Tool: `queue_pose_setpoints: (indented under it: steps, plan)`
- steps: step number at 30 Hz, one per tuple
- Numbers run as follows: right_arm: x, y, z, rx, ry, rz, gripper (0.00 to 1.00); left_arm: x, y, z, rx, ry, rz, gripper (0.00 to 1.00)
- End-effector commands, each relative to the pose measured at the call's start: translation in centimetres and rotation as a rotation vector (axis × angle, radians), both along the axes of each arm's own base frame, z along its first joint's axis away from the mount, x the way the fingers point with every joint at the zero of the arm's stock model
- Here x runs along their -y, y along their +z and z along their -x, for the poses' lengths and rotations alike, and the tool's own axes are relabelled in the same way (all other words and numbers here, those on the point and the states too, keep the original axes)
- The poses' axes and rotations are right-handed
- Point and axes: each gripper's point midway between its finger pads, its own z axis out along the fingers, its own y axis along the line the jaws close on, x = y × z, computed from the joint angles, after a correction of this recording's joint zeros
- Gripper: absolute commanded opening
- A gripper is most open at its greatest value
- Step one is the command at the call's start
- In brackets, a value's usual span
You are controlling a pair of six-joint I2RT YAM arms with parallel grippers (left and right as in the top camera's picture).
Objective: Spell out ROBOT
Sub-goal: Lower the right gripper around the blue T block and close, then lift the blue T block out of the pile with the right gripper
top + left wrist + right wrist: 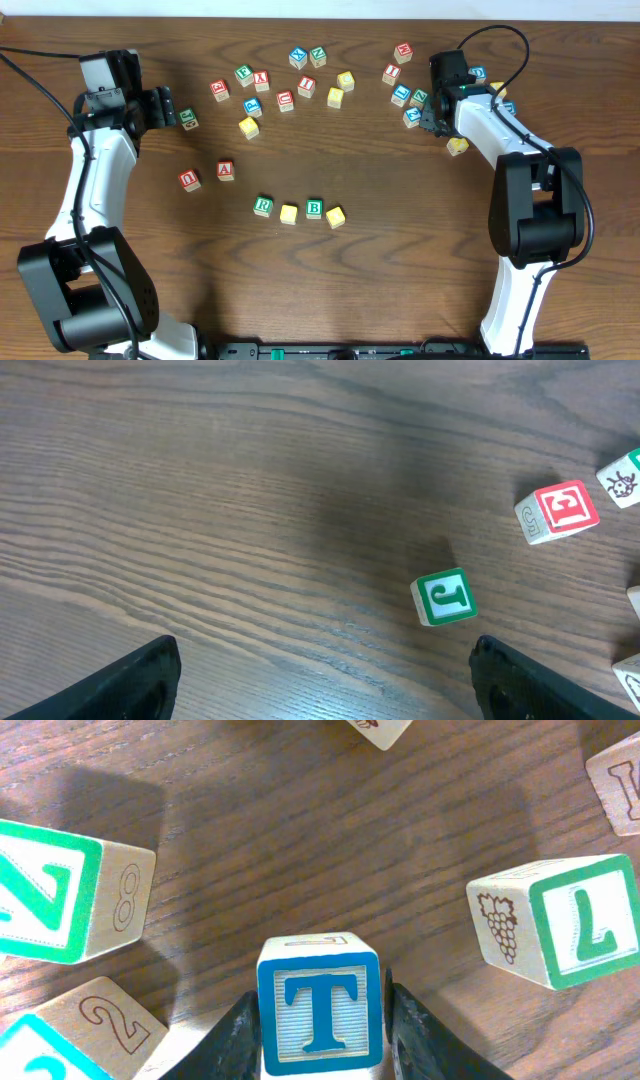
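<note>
Your right gripper (320, 1058) is around the T block (320, 1010), with a finger beside each side face and the blue letter facing the wrist camera. You cannot tell from here whether the block has left the tabletop (300, 830). It sits in a crowd: a block marked 2 (95, 1020) is just beside the finger at 9 o'clock, a green N block (55, 895) lies at 10 o'clock, and a green L block (560, 920) at 2 o'clock. If you swing sideways before rising, that finger will likely drag the 2 block along. The fingers seem to hold only the lower part of the block, so a quick move could twist it or let it slip. In the overhead view the word is forming at 8 o'clock from this arm: an R block (262, 206), a yellow block (289, 213), a B block (314, 208) and a second yellow block (335, 216). Come down too close at the 3 o'clock end and you may knock that last block out of line. Your left gripper (330, 690) hangs wide apart and empty, with a green J block (444, 597) at its 4 o'clock.
</note>
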Motion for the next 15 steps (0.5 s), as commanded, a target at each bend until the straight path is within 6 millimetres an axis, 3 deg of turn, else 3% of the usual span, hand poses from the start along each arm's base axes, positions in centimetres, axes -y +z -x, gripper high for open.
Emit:
queue_pose_setpoints:
  steps: [1,4,9,15]
  plan:
    - [0.34,0.36,-0.59,0.012,-0.002,0.006,0.36,-0.18,-0.13,0.07,-0.002,0.000,-0.006,0.91]
    - [0.34,0.36,-0.59,0.012,-0.003,0.006,0.33,-0.18,-0.13,0.07,-0.002,0.000,-0.006,0.91]
    - [0.35,0.36,-0.58,0.011,-0.002,0.006,0.19,-0.18,-0.13,0.07,-0.002,0.000,-0.006,0.91]
    - [0.35,0.36,-0.58,0.011,-0.003,0.006,0.21,-0.18,-0.13,0.08,-0.003,0.000,-0.006,0.91]
